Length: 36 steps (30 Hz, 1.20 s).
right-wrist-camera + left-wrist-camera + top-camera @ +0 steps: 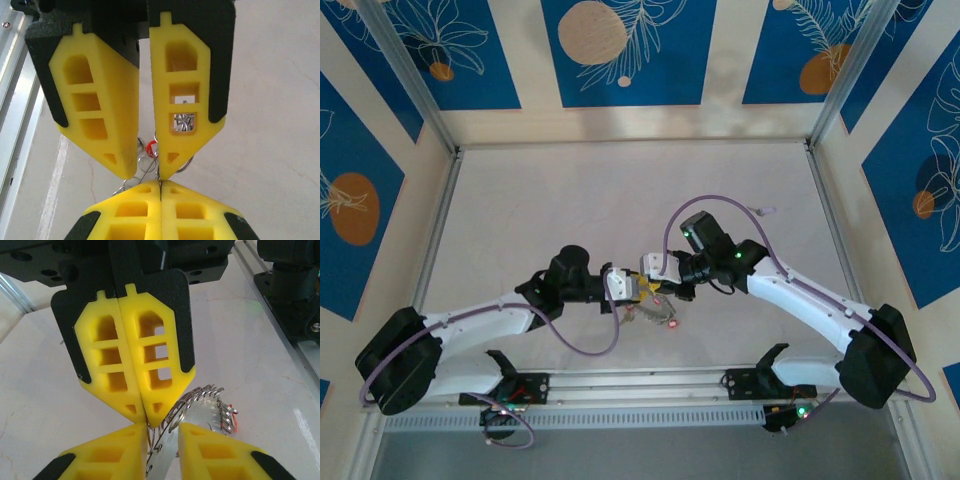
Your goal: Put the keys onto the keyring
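Note:
The keyring [200, 412] is a flat grey toothed band with many small wire loops hooked along its edge. It hangs just above the table [620, 200] between the two arms [655, 312]. My left gripper [161, 432] has its yellow fingers [210, 450] part open around the band, one on each side. My right gripper [160, 184] faces it tip to tip, pressed shut with a thin wire loop pinched at the seam. A red key tag [151, 147] dangles between the left fingers [185, 115]. Another red tag [235, 425] hangs on the ring's far side.
An aluminium rail [640, 385] runs along the near table edge. Metal frame posts [845, 70] stand at the back corners. Pale table stretches behind the grippers.

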Each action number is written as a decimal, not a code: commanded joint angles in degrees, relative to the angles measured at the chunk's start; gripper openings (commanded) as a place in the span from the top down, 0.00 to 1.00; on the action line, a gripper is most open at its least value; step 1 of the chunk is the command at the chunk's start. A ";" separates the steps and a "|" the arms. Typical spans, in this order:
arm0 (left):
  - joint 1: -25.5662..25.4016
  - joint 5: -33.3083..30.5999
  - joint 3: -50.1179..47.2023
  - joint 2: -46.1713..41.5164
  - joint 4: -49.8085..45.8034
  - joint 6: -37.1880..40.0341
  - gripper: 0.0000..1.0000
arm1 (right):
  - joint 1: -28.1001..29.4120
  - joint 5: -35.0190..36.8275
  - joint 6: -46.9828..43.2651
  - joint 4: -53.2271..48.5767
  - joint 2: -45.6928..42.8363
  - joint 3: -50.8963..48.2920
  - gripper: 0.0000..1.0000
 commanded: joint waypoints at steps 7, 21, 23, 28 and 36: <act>-0.56 0.08 1.97 3.17 1.64 0.24 0.87 | -0.22 -3.76 0.16 2.40 -2.10 -0.61 1.00; -0.61 -3.08 1.43 4.48 2.35 0.74 0.83 | -0.83 -3.26 -1.28 2.01 -2.28 -1.22 1.00; -0.56 -2.82 1.83 5.10 2.48 0.63 0.88 | -0.83 -3.36 -1.28 2.02 -2.43 -1.16 1.00; -0.58 -1.87 2.76 5.81 1.96 0.54 0.96 | -0.83 -3.41 -1.36 1.79 -2.45 -1.20 1.00; -0.58 0.41 2.50 3.89 0.21 2.90 1.00 | -2.26 -1.72 -3.67 1.10 -5.10 -2.42 0.82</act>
